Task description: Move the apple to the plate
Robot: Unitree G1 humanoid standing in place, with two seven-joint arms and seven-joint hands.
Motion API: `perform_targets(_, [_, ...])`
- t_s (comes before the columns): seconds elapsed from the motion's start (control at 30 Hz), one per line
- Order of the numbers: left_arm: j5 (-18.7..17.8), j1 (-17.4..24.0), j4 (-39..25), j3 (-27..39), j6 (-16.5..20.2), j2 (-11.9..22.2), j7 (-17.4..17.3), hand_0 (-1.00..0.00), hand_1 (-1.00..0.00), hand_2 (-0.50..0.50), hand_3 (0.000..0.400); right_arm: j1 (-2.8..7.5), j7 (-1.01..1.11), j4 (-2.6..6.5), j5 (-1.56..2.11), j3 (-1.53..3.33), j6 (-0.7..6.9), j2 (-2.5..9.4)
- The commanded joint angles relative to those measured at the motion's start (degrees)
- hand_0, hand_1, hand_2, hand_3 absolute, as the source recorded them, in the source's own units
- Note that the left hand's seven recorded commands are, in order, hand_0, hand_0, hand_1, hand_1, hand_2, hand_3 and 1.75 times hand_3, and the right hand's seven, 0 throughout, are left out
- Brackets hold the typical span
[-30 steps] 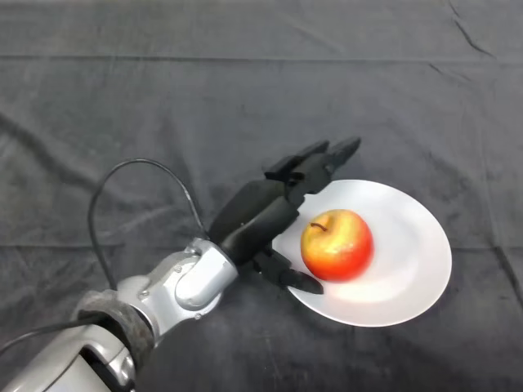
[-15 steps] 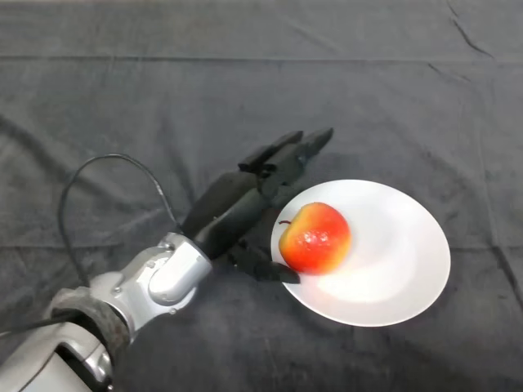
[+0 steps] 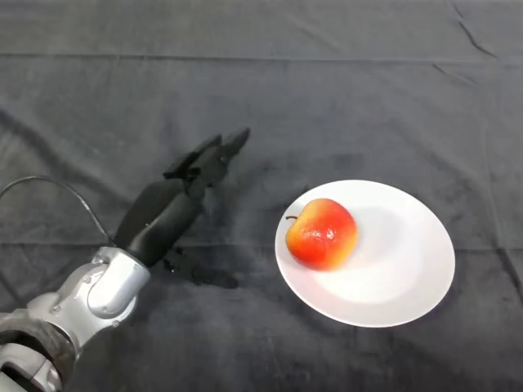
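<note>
The apple (image 3: 321, 233) sits on the plate (image 3: 409, 278) (left side); the robot hand (image 3: 176, 202), fingers apart, holds nothing.

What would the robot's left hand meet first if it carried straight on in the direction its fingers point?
Probably nothing but cloth. The left hand points up and to the right, along the dark cloth. That line passes well left of the apple and plate, though its height is unclear.
</note>
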Motion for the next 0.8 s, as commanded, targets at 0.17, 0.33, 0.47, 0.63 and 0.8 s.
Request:
perform_targets(0.17, [-1.2,2.9,2.8,2.7,2.3,3.6,-1.5,0.0,0.0,0.0,0.0,-0.81,0.34,0.33,1.04,-0.26,-0.48,-1.31])
perform_targets(0.33, [-2.1,3.9,3.1,4.7,3.5,5.0,-2.2,0.0,0.0,0.0,0.0,-0.81,0.33,0.31,1.03,-0.26,-0.48,-1.3])
perform_targets(0.47, [-3.1,4.5,3.5,6.4,4.5,6.4,-3.0,0.0,0.0,0.0,0.0,-0.8,0.32,0.29,1.03,-0.26,-0.48,-1.29])
perform_targets(0.63, [-5.4,5.0,4.1,9.6,6.2,8.4,-4.8,0.0,0.0,0.0,0.0,-0.79,0.31,0.26,1.02,-0.25,-0.48,-1.27])
perform_targets(0.8, [-8.4,5.1,4.6,13.2,8.1,9.8,-6.6,0.0,0.0,0.0,0.0,-0.78,0.3,0.22,1.02,-0.24,-0.48,-1.26])
